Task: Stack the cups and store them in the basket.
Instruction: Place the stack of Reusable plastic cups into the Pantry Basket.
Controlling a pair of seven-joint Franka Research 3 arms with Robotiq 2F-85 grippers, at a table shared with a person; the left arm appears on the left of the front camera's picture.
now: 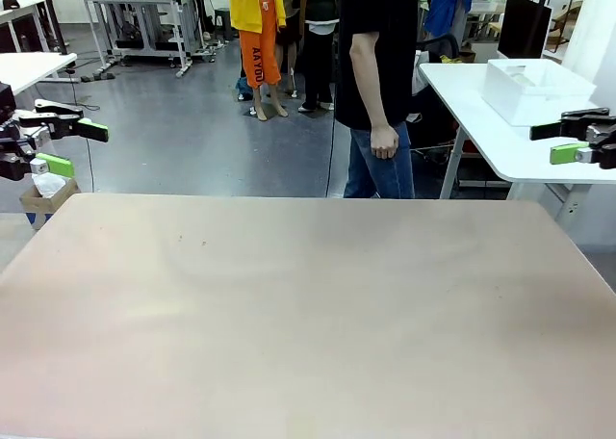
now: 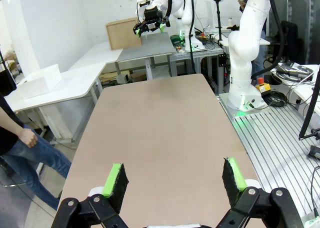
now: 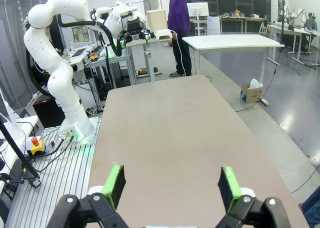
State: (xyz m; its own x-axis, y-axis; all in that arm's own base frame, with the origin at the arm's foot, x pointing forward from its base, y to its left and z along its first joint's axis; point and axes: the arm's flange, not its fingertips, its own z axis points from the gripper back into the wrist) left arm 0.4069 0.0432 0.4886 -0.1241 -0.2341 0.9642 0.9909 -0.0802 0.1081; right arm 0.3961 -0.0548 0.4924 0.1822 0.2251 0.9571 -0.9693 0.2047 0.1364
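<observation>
Tabletop [image 1: 308, 314], tan, lies nearest us in front view; we count nothing resting on it. We see 2 grippers. Left gripper [image 1: 67, 145] hangs at the table's left edge, fingers spread wide, holding & touching nothing; its wrist view shows both green pads [image 2: 114, 179] well apart above bare tabletop. Right gripper [image 1: 579, 139] hangs at the right edge, likewise wide open & empty, pads [image 3: 114, 184] apart over the table. 1 white basket [image 1: 534, 90] sits on a separate white side table [image 1: 481, 121] beyond the far right corner, well apart from both grippers. 1 person stands at the far side, hand [image 1: 385, 141] hanging loose by the hip. We can't spot the cups; the basket's inside isn't visible to us.
</observation>
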